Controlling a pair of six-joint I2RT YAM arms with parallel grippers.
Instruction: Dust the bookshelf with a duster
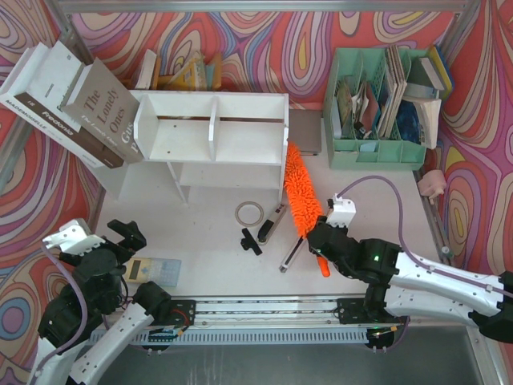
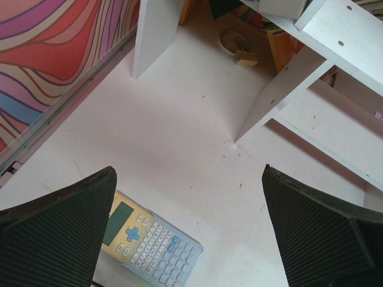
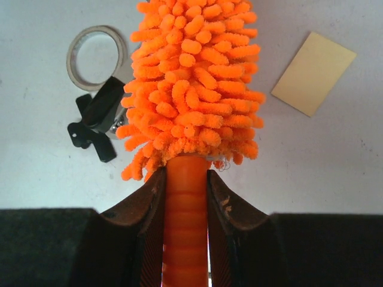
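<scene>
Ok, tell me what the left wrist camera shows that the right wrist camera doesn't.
Left wrist only: the pale flat calculator with blue keys, panels of the white wooden bookshelf, and the left claw open, holding nothing. Right wrist only: the fluffy orange microfiber duster, its handle clamped in the right claw, plus a clear tape ring, a black clip tool and a tan card. Both: the white tabletop.

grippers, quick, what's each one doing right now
left gripper: open, holding nothing.
right gripper: closed on the handle of the duster.
</scene>
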